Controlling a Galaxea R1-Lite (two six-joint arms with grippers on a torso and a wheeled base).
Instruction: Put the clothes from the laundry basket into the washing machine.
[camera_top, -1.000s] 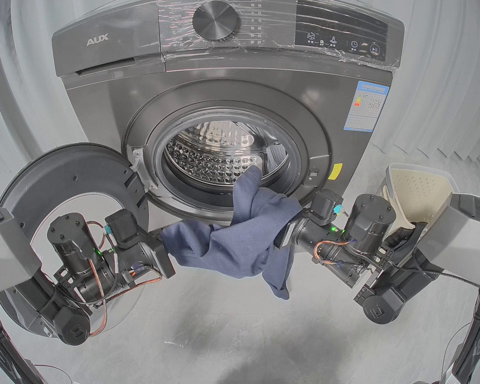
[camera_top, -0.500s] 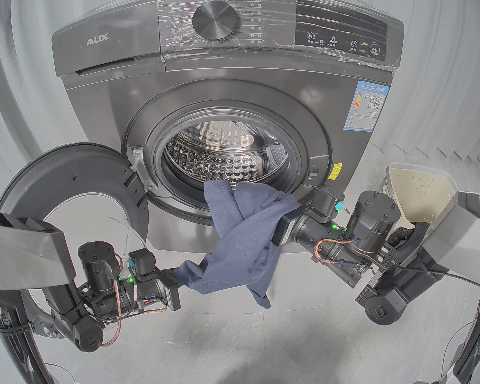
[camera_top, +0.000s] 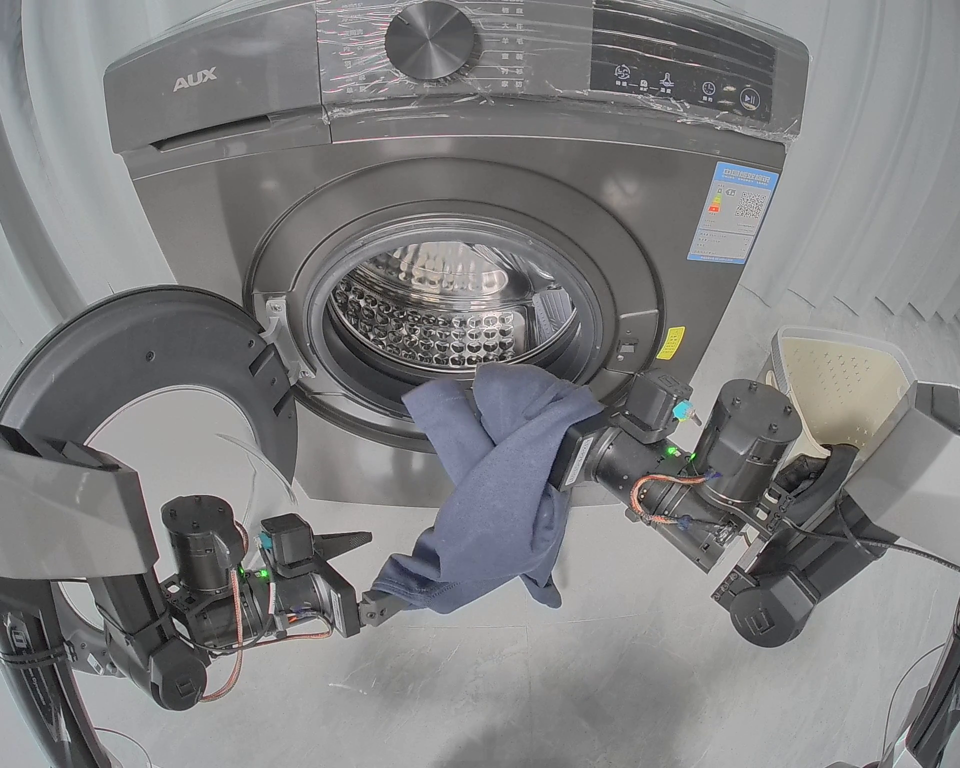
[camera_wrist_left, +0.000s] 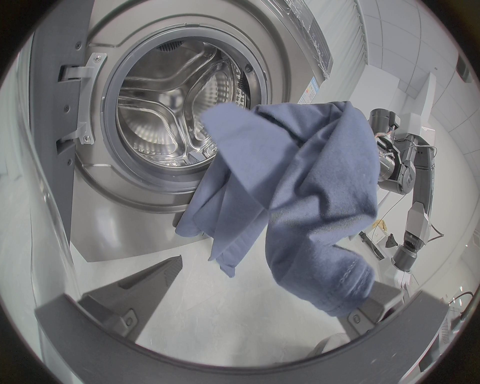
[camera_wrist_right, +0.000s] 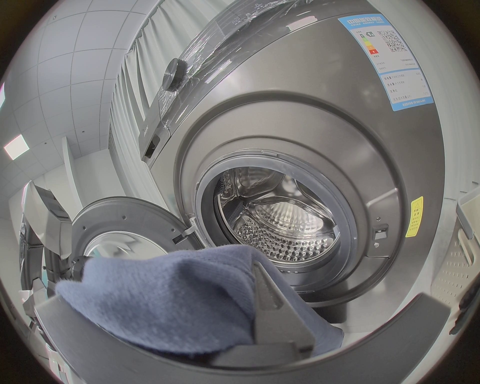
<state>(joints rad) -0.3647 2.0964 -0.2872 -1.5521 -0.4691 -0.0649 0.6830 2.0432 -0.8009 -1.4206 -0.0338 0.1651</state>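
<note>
Washer front and centre: the big grey front-loading washing machine (camera_top: 450, 200) stands with its porthole wide open, and the shiny perforated steel drum (camera_top: 440, 320) has no cloth in the part on show. Off on the robot's left, the round dark-framed glass door (camera_top: 150, 350) is swung fully clear of the opening. Over on the right sits the cream perforated plastic laundry basket (camera_top: 840, 385), partly behind the right arm. I see no clothing in its visible part, but I can't tell about the rest.

Now the action! The crumpled navy-blue fabric garment (camera_top: 500, 470) hangs right in front of the porthole, its top fold at the lower lip of the opening and its tail dangling toward the floor. None of it is inside the drum yet.

The right gripper (camera_top: 565, 455) is clamped on the garment's upper bunch, close to the door rim. Down low, the left gripper (camera_top: 368, 572) is spread wide with nothing pinched, and the hem just drapes against one finger (camera_wrist_left: 370, 305).

By my reckoning this piece is only at the threshold. What's left is pushing the bundle over the lip, tail included, and then letting go.
</note>
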